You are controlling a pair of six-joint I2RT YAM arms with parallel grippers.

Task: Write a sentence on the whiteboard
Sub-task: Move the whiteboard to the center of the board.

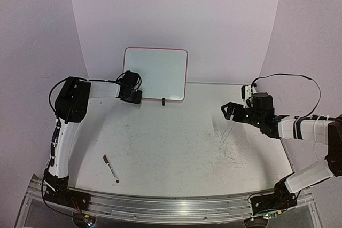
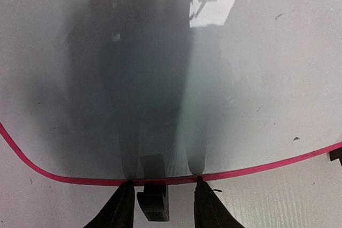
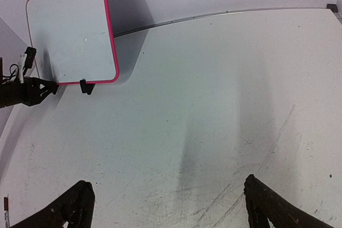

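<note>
Whiteboard (image 1: 157, 73) at the far edge of the table (image 1: 176, 142), standing on its long side and tilted back against the pale backdrop (image 1: 176, 9). Pink-red rim all round, face plain white with a few tiny specks in the left wrist view.

Left gripper (image 1: 130, 93) is right at the board's lower left. From the left wrist camera its two fingertips (image 2: 127, 188) sit at the pink rim, apart, with a black clip foot (image 2: 153, 202) in the gap between them. A sliver of space shows on each side of that foot, so neither finger presses it. The fingers' reflection runs dark up the glossy board.

The second clip foot (image 1: 163, 101) stands under the bottom edge farther right, alone.

Right gripper (image 1: 231, 111) hangs over the right side of the table, well apart from the board, jaws spread wide with nothing in them. Its camera looks across scuffed tabletop toward the board.

Marker (image 1: 111, 168) lies flat near the left arm's base, well away from both grippers.
</note>
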